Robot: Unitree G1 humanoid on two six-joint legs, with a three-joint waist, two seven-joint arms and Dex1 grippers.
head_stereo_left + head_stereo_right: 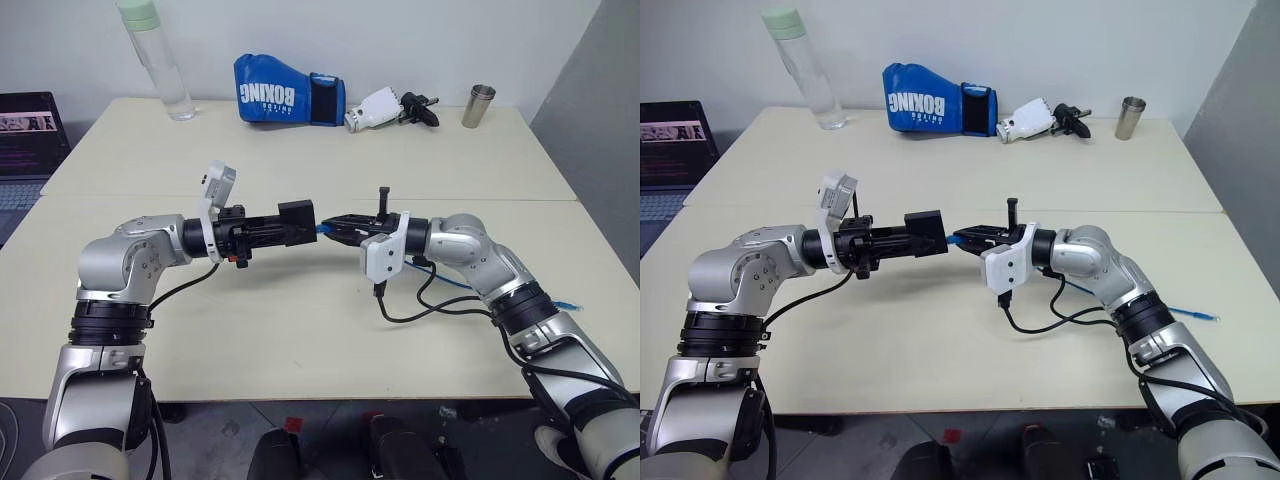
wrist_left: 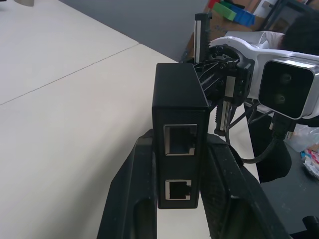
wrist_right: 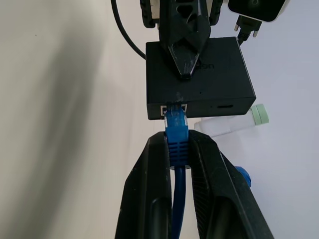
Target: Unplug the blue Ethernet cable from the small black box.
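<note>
A: Left gripper [image 1: 285,229] status?
B: Clamped on the box [image 1: 297,221], held above the surface [image 1: 300,330].
A: Right gripper [image 3: 177,144]?
B: Closed around the cable [image 3: 176,137] boot; plug seated in the box port.

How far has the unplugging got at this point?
Done: both grips are set. The left claw is shut on the box, and the right claw is shut on the cable at its plug boot. In hand: the plug sits at the box's port, apparently seated or just leaving it. Left: pull the two apart until the plug is clearly free.
</note>
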